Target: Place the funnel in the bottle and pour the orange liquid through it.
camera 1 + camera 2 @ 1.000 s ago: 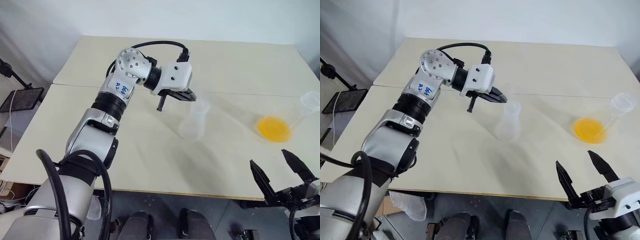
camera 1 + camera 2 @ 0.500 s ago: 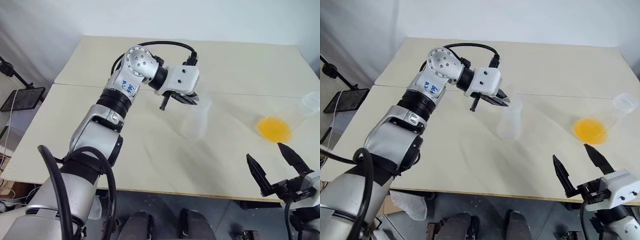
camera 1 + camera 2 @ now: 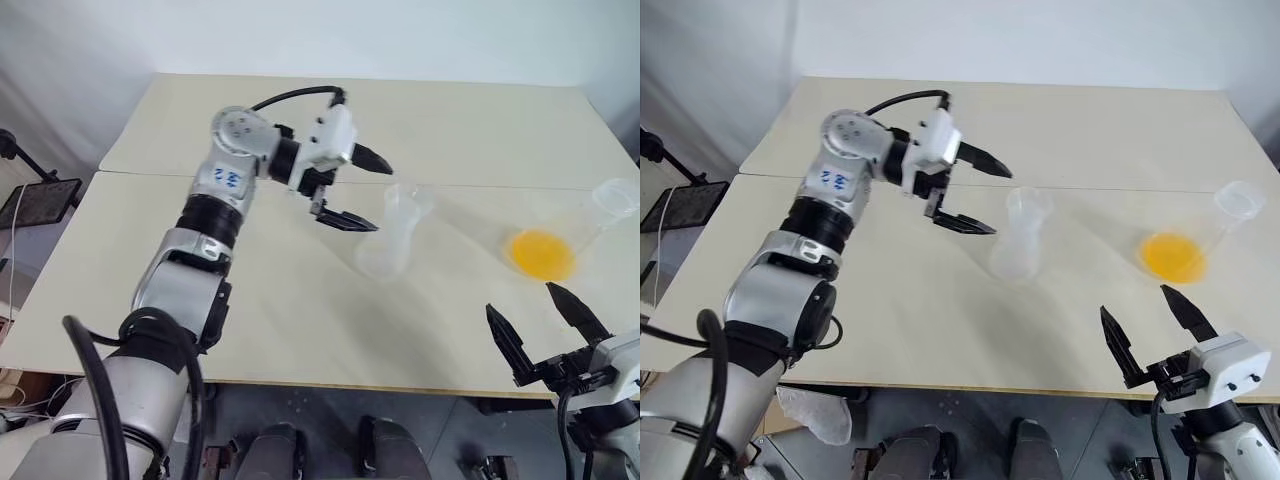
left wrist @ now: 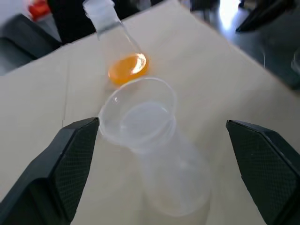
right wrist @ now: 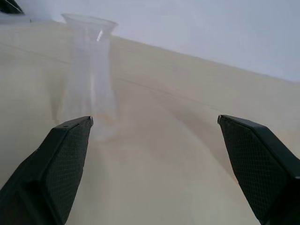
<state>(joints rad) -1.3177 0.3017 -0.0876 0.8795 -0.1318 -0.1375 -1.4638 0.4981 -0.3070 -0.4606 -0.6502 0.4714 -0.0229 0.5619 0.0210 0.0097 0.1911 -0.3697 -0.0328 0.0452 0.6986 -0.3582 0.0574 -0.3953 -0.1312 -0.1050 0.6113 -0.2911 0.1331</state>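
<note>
Two cream tabletops (image 3: 470,120) meet at a seam before a pale wall; the left gripper (image 3: 366,190) hangs spread wide beside the bottle (image 3: 392,240), funnel (image 3: 402,200) in its neck. Left wrist view: orange liquid (image 4: 127,68) pools in the far flask (image 4: 115,40). Right wrist view: right gripper (image 5: 154,124) gapes over bare tabletop.

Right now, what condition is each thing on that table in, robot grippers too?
bottle: upright, empty of liquid, free of both grippers
funnel: seated in the bottle's mouth
flask: standing upright, uncapped
orange liquid: pooled in the flask's base
left gripper: open, just left of the bottle
right gripper: open, empty, at the table's near edge
</note>
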